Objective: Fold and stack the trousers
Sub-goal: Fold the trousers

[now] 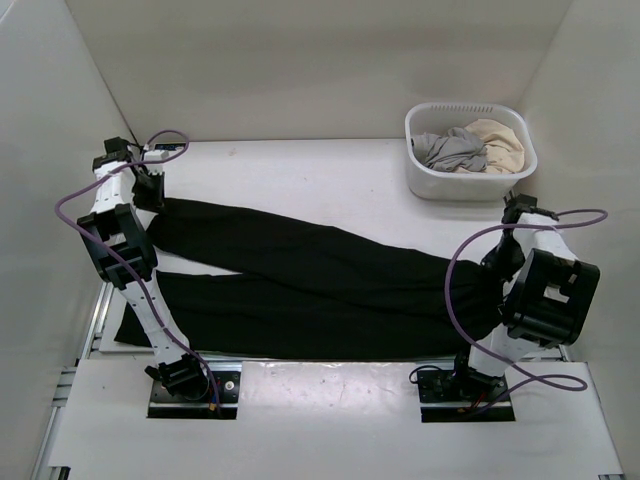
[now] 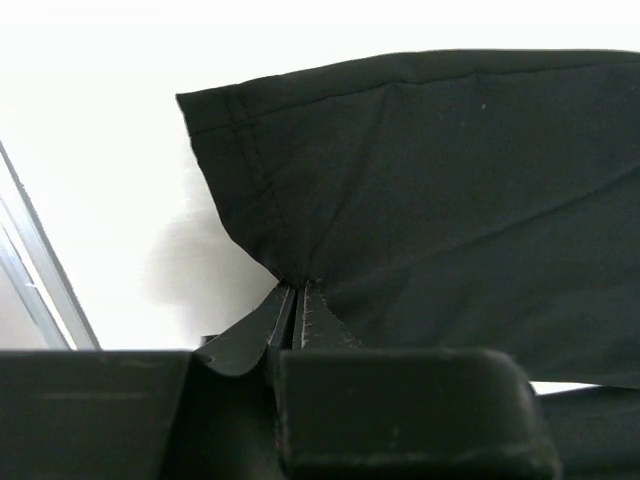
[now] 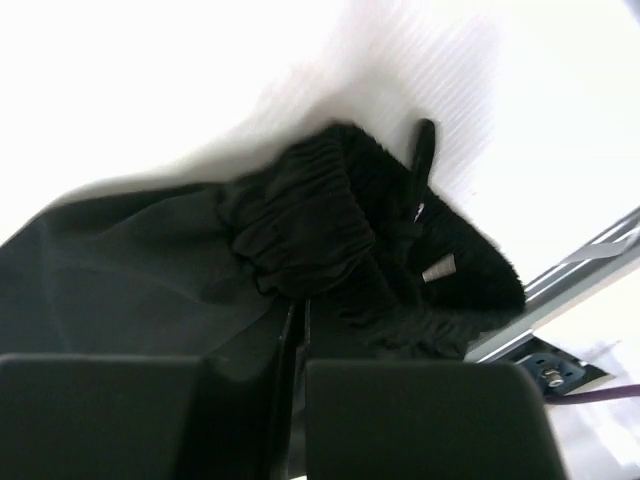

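Two arms, one garment: both are clamped on opposite ends of the trousers [image 1: 320,280], which lie lengthwise across the table [image 1: 300,165], legs to the left and waist to the right.
Left gripper [image 2: 298,290]: jaws pressed together on a pinch of cloth just inside the hem [image 2: 225,130] of the far leg, at the table's far-left corner. The fabric fans out from the pinch.
Right gripper [image 3: 298,305]: jaws closed tight on the gathered waistband [image 3: 300,210] near the table's right edge, with a drawstring tip [image 3: 437,268] lying beside it.
Why held so: a grip at each end likely lets the arms keep the cloth taut and carry one end over the other for the fold.
Near leg [image 1: 260,320]: flat along the front edge, ungripped.
Progress: judged early. The trousers lie at full length, with no fold made.
Basket [image 1: 418,178]: far right, holding a grey garment [image 1: 450,150] and a beige garment [image 1: 500,140], well apart from the work.
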You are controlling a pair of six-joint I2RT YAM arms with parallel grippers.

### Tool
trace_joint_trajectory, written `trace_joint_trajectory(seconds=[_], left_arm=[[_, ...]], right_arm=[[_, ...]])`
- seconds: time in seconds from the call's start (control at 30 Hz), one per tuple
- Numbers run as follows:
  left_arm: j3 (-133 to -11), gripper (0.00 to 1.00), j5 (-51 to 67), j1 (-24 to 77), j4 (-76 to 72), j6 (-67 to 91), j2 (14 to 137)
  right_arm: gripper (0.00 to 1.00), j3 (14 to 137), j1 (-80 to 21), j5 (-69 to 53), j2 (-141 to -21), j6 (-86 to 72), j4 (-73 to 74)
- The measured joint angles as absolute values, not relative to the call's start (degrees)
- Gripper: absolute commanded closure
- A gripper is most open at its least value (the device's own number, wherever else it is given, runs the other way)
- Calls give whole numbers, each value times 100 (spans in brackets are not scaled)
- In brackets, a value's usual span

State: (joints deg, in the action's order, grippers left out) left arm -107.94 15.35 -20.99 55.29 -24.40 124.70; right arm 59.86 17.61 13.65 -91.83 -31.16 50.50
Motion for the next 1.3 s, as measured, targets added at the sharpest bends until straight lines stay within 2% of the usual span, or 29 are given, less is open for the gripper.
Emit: trace_joint_trajectory(seconds=[0.3, 0.7, 0.73, 0.77, 0.83, 0.97, 1.0, 1.03, 1.1, 1.13, 1.3], left_arm=[[-11139, 86, 1688, -2314, 5693, -2475, 12392], [-11251, 86, 2117, -2541, 6147, -2606, 12352], [-11251, 86, 2143, -2541, 6195, -2620, 12352], [-11251, 86, 2163, -2541, 6230, -2635, 12352], [-11251, 86, 2191, -2541, 6283, -2659, 12352], [-11251, 86, 2198, -2541, 6305, -2681, 12352], [-11246, 86, 2200, -2541, 6305, -2683, 12352], [-11244, 86, 2206, -2541, 6307, -2692, 12352], [-11220, 86, 2215, -2541, 6305, -2700, 12352], [-11212, 86, 2215, -2541, 6320, -2703, 12352], [-11146, 86, 2220, -2541, 6370, -2705, 12352]], right_arm=[[100, 7061, 1756, 1483, -8608, -3148, 5476], [100, 7135, 2034, 1000, -8523, -3148, 5564], [96, 7133, 2043, 932, -8562, -3135, 5553], [70, 7116, 2049, 869, -8602, -3124, 5533], [57, 7030, 2051, 757, -8696, -3070, 5489], [56, 6849, 2056, 666, -8792, -2943, 5476], [50, 6812, 2062, 670, -8779, -2926, 5476], [50, 6768, 2067, 672, -8759, -2906, 5448], [39, 6689, 2088, 679, -8711, -2842, 5422], [37, 6657, 2093, 690, -8691, -2825, 5415], [37, 6095, 2099, 685, -8565, -2803, 5207]])
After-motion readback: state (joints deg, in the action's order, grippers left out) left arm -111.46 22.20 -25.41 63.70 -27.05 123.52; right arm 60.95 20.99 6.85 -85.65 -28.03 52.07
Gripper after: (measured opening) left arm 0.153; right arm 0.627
